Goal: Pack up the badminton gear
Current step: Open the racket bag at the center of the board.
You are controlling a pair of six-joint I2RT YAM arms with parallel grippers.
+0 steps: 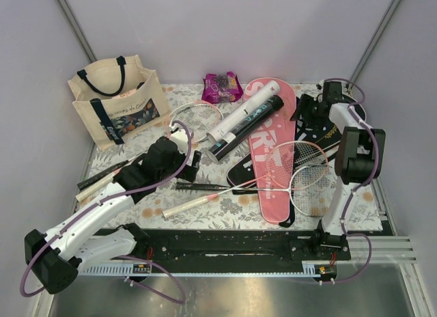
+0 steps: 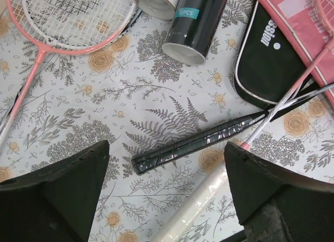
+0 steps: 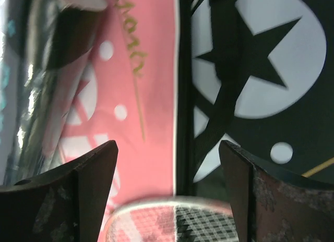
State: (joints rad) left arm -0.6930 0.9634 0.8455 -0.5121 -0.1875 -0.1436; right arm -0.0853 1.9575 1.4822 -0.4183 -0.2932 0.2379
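My left claw hangs with its jaws apart and nothing between them. It straddles from above a black racket grip that lies slantwise on the flower-printed table. Just beside that runs a white grip, and at the black grip's far end thin shafts cross each other. That is my worry: if I close here, one finger may catch the white grip too, and lifting one racket could drag the crossed ones along. The black grip looks wrapped in glossy film, so I judge it slippery under hard pads. Farther out lie a pink-framed racket head, strung tight, and the round ends of a black tube and a white tube, which would roll if nudged.

My right claw is also spread and empty, low over the line where the pink cover lies against the black cover with its white star disc. Both look like limp fabric. A pinch could gather both, or the dark strap, and shift the strung head at the near edge.
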